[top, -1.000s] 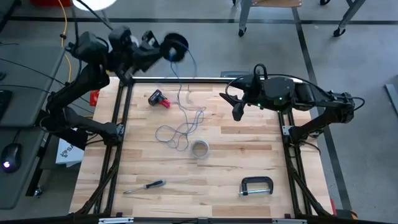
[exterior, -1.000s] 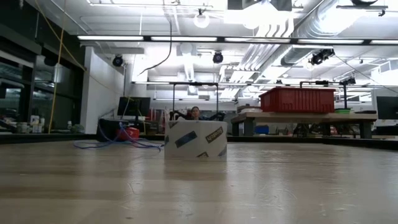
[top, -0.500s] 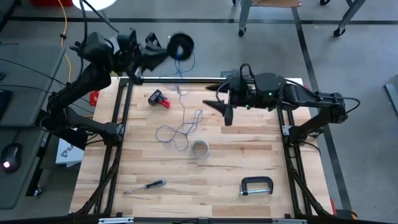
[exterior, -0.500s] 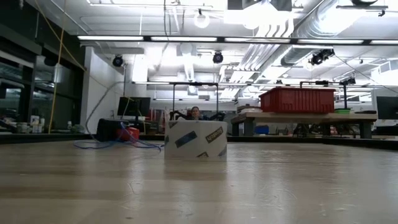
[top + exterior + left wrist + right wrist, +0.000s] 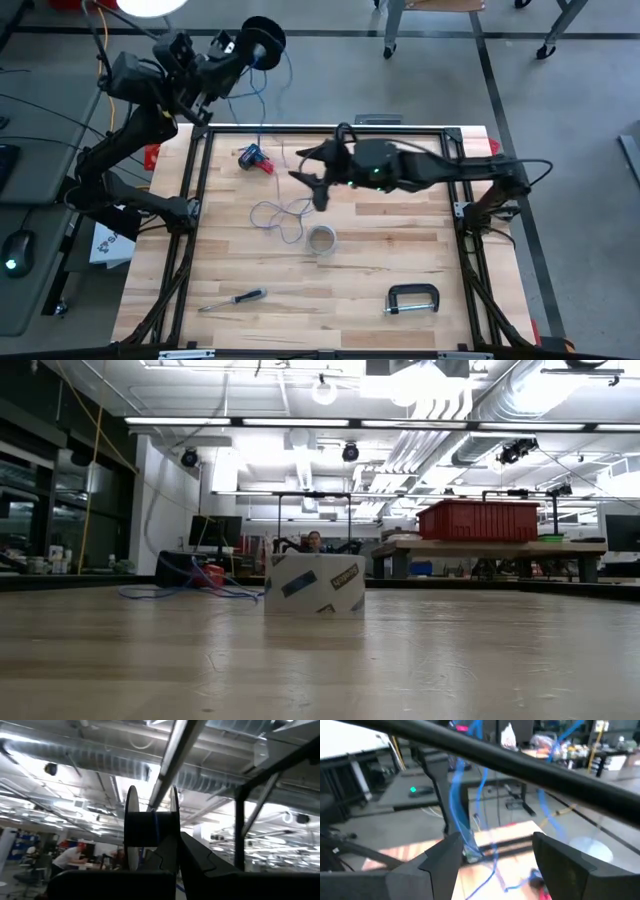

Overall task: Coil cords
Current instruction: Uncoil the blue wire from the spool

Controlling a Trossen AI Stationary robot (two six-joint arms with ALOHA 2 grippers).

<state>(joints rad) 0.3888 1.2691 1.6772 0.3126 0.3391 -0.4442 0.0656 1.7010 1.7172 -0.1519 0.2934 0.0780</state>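
Beyond the far left corner of the pale wood-plank tabletop (image 5: 400,260), your left pincer (image 5: 243,45) is raised off the table, pressed together on a black round-flanged spool (image 5: 262,33); in the left wrist view the spool (image 5: 151,832) shows as two thin discs on a dark core, nipped between the dark fingers (image 5: 167,857). From the spool a thin blue cord (image 5: 264,105) drops in a slack line to the tabletop and ends in a loose tangle of loops, mixed with a pale grey cord (image 5: 293,155), just left of centre. Low across the table, that tangle (image 5: 185,592) lies flat and stringy behind the tape.

Your right pincer (image 5: 318,183) hangs over the middle of the table near the tangle, its fingers spread wide and pinching nothing; the right wrist view shows blue strands (image 5: 462,825) running between them.

A squat roll of tape (image 5: 321,239) stands near the loops. A small red and black tool (image 5: 256,159) lies by the far rail, a screwdriver (image 5: 233,299) and a metal C-clamp (image 5: 412,299) near the front edge.
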